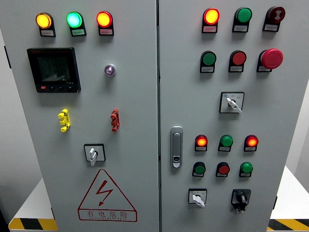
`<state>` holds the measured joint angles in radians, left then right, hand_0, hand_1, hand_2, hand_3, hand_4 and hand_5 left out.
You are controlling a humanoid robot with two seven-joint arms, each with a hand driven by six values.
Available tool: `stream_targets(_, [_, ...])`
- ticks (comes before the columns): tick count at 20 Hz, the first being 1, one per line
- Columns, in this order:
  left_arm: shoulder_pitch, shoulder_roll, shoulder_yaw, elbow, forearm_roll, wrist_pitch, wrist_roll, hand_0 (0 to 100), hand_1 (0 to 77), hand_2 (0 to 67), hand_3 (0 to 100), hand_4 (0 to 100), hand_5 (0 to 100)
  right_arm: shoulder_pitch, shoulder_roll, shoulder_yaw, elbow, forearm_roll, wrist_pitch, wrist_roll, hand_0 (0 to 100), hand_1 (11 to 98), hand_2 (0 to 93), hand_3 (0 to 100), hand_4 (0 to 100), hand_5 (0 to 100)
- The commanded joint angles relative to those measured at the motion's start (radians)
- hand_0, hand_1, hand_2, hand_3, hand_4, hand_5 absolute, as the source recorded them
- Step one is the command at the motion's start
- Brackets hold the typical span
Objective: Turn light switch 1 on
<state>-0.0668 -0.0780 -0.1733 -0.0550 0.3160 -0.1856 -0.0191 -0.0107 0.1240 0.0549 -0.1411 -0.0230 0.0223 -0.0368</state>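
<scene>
A grey electrical cabinet fills the head view, split by a seam into a left door [130, 159] and a right door [285, 111]. The left door carries lit yellow [43, 21], green [74, 20] and red [104, 19] lamps, and a white rotary switch [93, 153] with its handle pointing down. On the right door sit a white rotary switch [232, 102], a second white one [197, 197] and a black one [240, 198]. I cannot tell which control is switch 1. Neither hand shows.
A black meter display [53, 69], a small round indicator [110, 70], yellow [64, 120] and red [114, 120] clips and a warning triangle [106, 195] are on the left door. The right door has a metal latch handle [176, 147], a red emergency button [272, 58] and several push buttons.
</scene>
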Motion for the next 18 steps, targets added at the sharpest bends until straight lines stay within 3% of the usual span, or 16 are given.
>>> stream_targets(1, [0.001,0.0,0.0,0.0,0.0,0.0,0.001,0,0.0,0.0,0,0,0,0.0,-0.0013,-0.001,0.0,0.0,0.001,0.0,0,20.0,0.0,20,19,10])
stream_targets(18, [0.004,-0.005,0.0,-0.003,0.003,0.0,0.011,0,0.0,0.0,0,0,0,0.0,0.0002,0.0,0.0,0.0,0.001,0.0,0,20.0,0.0,20,19,11])
